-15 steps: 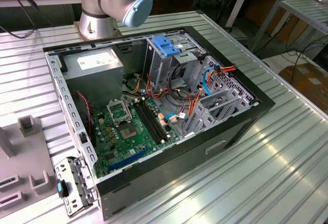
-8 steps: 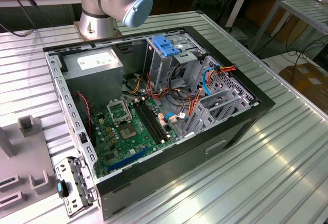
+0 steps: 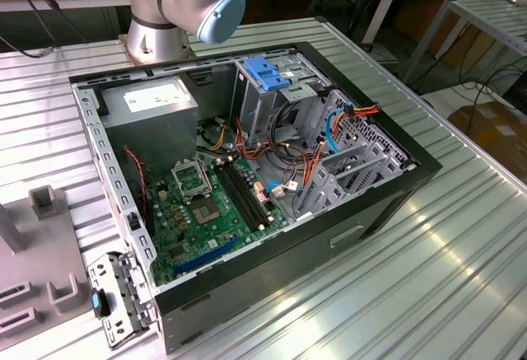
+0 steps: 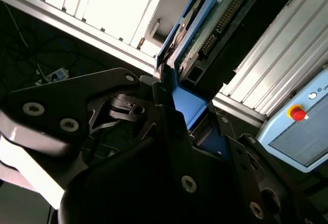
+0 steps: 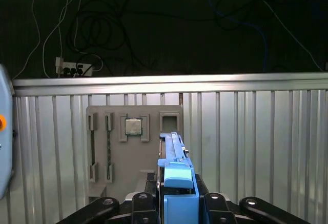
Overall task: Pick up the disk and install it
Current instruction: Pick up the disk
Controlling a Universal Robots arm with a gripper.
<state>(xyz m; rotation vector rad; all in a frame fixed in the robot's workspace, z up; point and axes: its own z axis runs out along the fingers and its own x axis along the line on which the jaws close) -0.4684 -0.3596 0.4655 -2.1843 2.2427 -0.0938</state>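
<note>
Starting at the exterior view's left: grey fixture tray (image 3: 37, 290) on the slatted table (image 3: 428, 294), then open computer case (image 3: 272, 282), with drive cage (image 3: 259, 109) and blue latch (image 3: 266, 76) toward its far side. In the first wrist view: gripper (image 5: 177, 190) with jaws clamped on the disk (image 5: 173, 149) by its blue rail, held edge-on, seemingly lifted clear of the table, tray beyond. Pick-up done; installing into the case not yet done.

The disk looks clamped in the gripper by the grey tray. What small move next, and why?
Probably lift clear and start toward the drive cage in the case: the gripper looks shut on the disk, beside the grey fixture tray, so the grasp seems done.
</note>
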